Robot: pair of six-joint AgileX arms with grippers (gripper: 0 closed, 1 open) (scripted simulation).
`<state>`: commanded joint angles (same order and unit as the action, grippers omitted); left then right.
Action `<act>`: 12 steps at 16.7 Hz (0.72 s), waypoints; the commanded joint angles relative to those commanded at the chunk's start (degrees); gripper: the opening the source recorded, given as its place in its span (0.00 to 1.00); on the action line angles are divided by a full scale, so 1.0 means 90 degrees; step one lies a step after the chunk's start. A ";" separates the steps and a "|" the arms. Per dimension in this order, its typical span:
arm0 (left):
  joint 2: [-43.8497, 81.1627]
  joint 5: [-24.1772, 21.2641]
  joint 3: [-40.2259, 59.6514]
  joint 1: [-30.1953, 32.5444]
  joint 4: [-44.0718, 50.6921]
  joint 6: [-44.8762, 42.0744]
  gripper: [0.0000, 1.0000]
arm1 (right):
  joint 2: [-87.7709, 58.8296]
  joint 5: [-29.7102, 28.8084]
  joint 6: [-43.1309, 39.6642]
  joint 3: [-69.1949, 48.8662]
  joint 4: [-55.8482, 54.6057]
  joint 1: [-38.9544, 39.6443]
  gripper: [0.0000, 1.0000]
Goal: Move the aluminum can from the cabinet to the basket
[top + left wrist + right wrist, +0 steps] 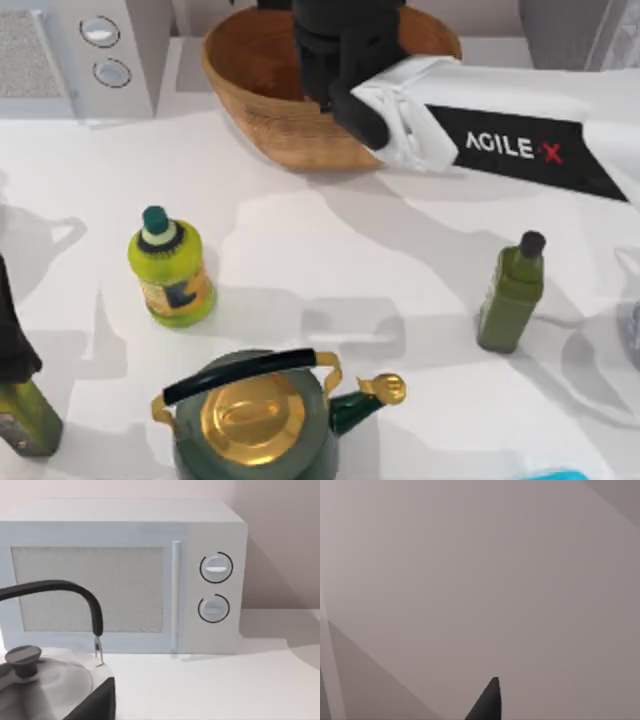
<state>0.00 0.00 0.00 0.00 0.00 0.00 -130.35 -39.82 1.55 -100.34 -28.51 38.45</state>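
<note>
While the right arm is being held over the basket | can unseen | right gripper state cannot be told | left arm parked.

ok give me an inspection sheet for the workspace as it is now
surface: white table, shadowed in patches
job's things: basket at the far middle; cabinet at the far right corner, partly seen; can not made out
clutter: yellow-green bottle at left, olive bottle at right, green and gold kettle at the near edge, another bottle at the near left
grippers: right arm reaches over the basket, its gripper above the bowl; left arm parked, facing the microwave
cables: nothing seen
surroundings: microwave at the far left, plain wall behind
</note>
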 joint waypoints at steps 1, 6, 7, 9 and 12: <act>0.0000 0.0000 0.0000 0.0000 0.0000 0.0000 1.00 | 0.0000 0.0000 0.0000 0.0000 0.0000 0.0000 0.83; 0.0000 0.0000 0.0000 0.0000 0.0000 0.0000 1.00 | 0.0000 0.0000 0.0000 0.0000 0.0000 0.0000 1.00; 0.0000 0.0000 0.0000 0.0000 0.0000 0.0000 1.00 | 0.0000 0.0000 0.0000 0.0000 0.0000 0.0000 1.00; 0.0000 0.0000 0.0000 0.0000 0.0000 0.0000 1.00 | 0.0000 0.0000 0.0000 0.0000 0.0000 0.0000 1.00; 0.0000 0.0000 0.0000 0.0000 0.0000 0.0000 1.00 | 0.0000 0.0000 0.0000 0.0000 0.0000 0.0000 1.00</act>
<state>0.00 0.00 0.00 0.00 0.00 0.00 -130.35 -39.82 1.55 -100.34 -28.51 38.45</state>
